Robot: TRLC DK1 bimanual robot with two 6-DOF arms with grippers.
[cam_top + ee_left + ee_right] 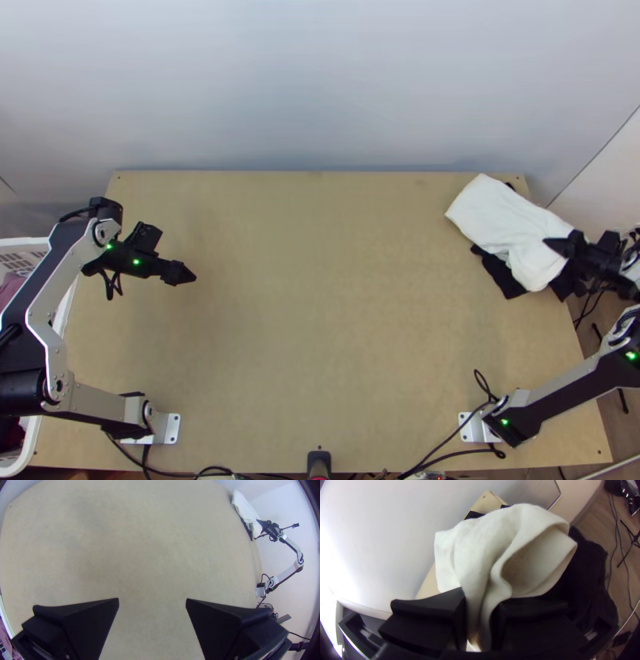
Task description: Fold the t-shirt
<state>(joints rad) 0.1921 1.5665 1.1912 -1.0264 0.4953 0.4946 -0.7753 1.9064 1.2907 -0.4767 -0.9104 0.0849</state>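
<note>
Pale wall [320, 88] backs the table [320, 320] in your top view, with the white t-shirt [496, 212] lying on dark cloth [498, 272] by the far right corner, probably to stack it clear of your workspace. In your left wrist view, the left gripper [152, 601] is spread and empty, likely unneeded here. Your right wrist view has the right gripper [480, 603] pinching bunched white fabric, perhaps to settle it, though its folds hide the lower layers.
</note>
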